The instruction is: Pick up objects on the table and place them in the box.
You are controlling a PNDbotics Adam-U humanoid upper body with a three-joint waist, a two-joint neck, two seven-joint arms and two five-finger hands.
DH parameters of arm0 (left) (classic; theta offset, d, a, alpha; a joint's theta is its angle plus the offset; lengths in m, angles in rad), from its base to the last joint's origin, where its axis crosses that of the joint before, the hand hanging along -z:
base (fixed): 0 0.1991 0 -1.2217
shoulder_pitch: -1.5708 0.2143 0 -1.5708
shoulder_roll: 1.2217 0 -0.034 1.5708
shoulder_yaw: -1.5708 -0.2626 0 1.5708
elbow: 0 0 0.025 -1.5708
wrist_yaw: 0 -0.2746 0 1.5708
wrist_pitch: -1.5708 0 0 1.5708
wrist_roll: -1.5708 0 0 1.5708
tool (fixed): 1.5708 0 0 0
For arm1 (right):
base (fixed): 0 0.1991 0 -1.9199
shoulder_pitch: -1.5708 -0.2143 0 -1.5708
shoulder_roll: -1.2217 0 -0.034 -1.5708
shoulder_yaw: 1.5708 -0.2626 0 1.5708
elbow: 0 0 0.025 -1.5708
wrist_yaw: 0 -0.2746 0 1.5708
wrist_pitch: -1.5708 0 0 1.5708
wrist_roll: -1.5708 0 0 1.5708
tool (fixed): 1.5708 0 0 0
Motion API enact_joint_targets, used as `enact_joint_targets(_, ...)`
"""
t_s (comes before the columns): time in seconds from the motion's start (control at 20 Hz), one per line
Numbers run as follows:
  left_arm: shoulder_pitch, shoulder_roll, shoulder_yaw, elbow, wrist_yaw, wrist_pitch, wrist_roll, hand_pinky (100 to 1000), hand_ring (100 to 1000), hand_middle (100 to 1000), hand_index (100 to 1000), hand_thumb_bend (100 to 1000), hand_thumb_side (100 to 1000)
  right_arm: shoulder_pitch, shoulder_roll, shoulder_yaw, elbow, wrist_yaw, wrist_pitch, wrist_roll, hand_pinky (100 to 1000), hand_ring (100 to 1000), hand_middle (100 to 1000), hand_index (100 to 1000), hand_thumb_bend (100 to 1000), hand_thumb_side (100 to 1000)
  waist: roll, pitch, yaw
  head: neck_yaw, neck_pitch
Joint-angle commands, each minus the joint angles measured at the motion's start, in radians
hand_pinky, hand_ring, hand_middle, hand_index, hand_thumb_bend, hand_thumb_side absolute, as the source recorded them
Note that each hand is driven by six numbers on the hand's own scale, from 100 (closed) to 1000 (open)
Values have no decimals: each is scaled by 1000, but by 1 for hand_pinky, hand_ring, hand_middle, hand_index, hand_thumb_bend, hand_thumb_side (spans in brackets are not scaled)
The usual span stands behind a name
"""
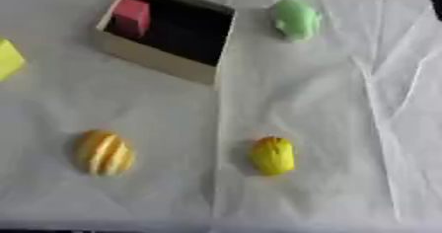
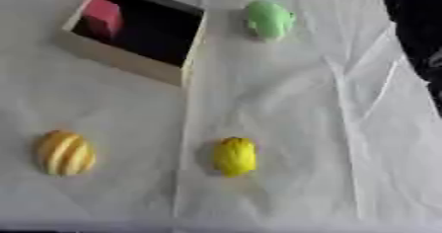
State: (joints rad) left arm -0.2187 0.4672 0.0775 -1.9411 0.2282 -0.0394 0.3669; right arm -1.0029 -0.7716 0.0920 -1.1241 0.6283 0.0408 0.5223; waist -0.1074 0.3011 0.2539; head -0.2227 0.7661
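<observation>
An open box (image 1: 155, 59) with pale walls and a dark inside stands at the back left, and a pink-red block (image 1: 131, 16) lies in its far left corner. A light green object (image 1: 297, 19) lies on the white cloth to the right of the box. Near the front, a yellow lemon-like object (image 1: 273, 156) lies in the middle and an orange-yellow striped object (image 1: 103, 152) lies to the left. A bright yellow piece (image 1: 7, 59) shows at the left edge. A dark blurred shape, my right hand or arm (image 2: 421, 34), hangs at the right edge, apart from all the objects. My left hand shows in neither view.
The creased white cloth (image 1: 345, 128) covers the table, with a fold running down from the box's right corner. The table's front edge (image 1: 216, 226) runs along the bottom.
</observation>
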Motion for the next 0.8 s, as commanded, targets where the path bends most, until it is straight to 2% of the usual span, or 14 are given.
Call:
enact_joint_targets(0.05, -4, 21, 13, -10, -5, 0, 2, 727, 836, 726, 834, 152, 540, -13, -47, -14, -22, -23, 11, -21, 829, 879, 822, 904, 100, 185, -3, -32, 0, -1, 4)
enact_joint_targets(0.55, -4, 23, 13, -12, -10, 0, 3, 727, 837, 727, 834, 152, 537, -2, -56, -12, -30, -27, 6, -20, 829, 880, 822, 899, 100, 204, -2, -32, 2, -2, 4)
enact_joint_targets(0.6, -4, 23, 13, -12, -10, 0, 4, 727, 837, 727, 834, 155, 530, 0, -57, -10, -32, -27, 4, -17, 830, 882, 824, 900, 100, 181, -2, -32, 2, 0, 4)
enact_joint_targets(0.65, -4, 23, 13, -12, -11, -1, 4, 727, 837, 727, 834, 152, 537, 2, -59, -8, -34, -26, 1, -12, 831, 885, 829, 903, 100, 208, -2, -32, 3, 2, 4)
enact_joint_targets(0.8, -7, 23, 12, -12, -11, 0, 3, 727, 837, 727, 834, 153, 537, 9, -64, 6, -40, -17, -20, 22, 840, 902, 852, 923, 100, 214, -3, -30, 4, 5, 4)
